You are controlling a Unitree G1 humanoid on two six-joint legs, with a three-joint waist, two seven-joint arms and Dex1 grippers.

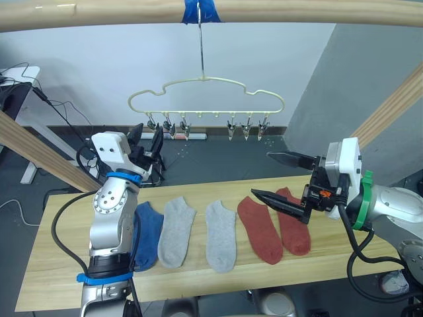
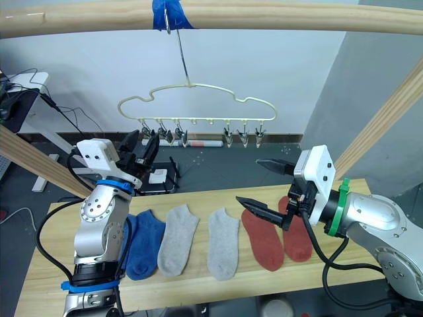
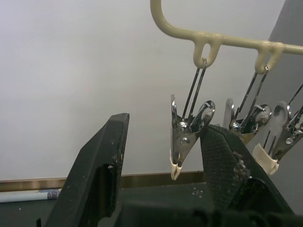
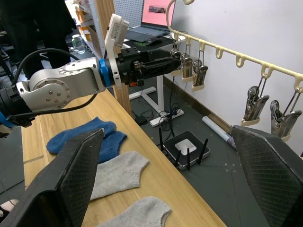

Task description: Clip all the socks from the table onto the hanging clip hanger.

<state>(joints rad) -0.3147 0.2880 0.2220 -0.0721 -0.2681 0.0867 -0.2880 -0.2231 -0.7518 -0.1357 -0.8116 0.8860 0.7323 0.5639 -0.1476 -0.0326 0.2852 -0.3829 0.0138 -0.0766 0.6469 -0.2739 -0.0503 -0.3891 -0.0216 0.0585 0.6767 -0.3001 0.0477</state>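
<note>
The pale-gold clip hanger (image 1: 206, 98) hangs by its hook from the top pole, its metal clips empty. My left gripper (image 1: 149, 130) is raised at the hanger's left end and stands open. In the left wrist view the end clip (image 3: 182, 142) hangs between its fingers, close to one pad (image 3: 222, 156). On the table (image 1: 198, 281) the socks lie in a row: blue (image 1: 148, 232), blue, grey (image 1: 177, 231), grey (image 1: 221, 235), rust red (image 1: 259, 228), rust red (image 1: 295, 224). My right gripper (image 1: 262, 174) hovers wide open above the red socks, holding nothing.
A round wooden pole (image 1: 310, 12) crosses overhead, with blue tape (image 1: 200, 9) at the hook. Slanted poles stand at the left (image 1: 36, 153) and the right (image 1: 391, 107). A router (image 4: 185, 147) and cables lie on the floor behind the table.
</note>
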